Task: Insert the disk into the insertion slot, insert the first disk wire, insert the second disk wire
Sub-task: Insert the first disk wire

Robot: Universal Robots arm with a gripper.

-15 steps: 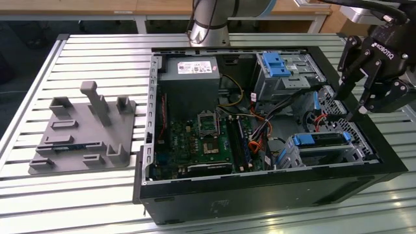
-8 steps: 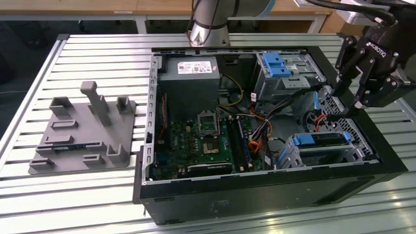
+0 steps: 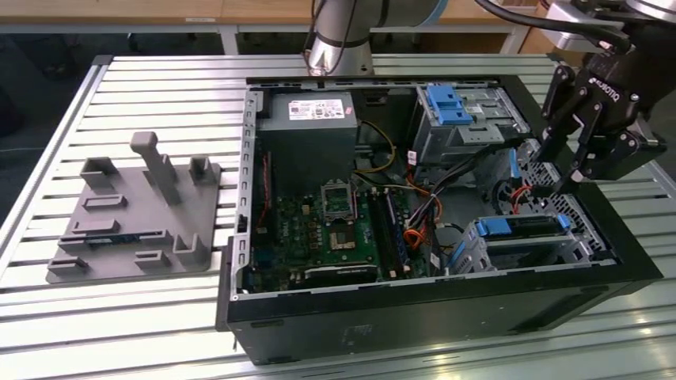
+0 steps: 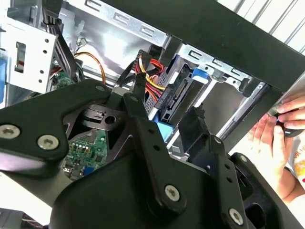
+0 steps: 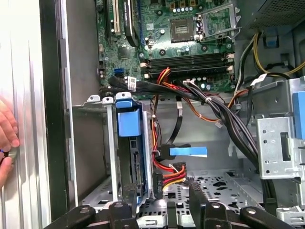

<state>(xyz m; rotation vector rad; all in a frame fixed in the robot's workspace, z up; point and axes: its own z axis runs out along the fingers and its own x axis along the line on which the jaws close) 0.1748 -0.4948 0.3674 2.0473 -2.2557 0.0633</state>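
Hovering with gripper (image 3: pixel 558 188) spread open and empty, above plug with red and yellow wires, exterior view's right.

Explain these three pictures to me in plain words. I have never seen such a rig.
The machine is a robot arm with a black gripper, its two-fingered hand. The exterior view comes from a camera off the arm; both wrist views come from cameras riding on the arm. On the slatted metal table stand an open computer case and a grey fixture plate. The disk, in its blue carrier, sits in the insertion slot, a low silver cage. The gripper is open, holds nothing, and is nearest a plug with red and yellow wires. A person's hand shows beside the case.
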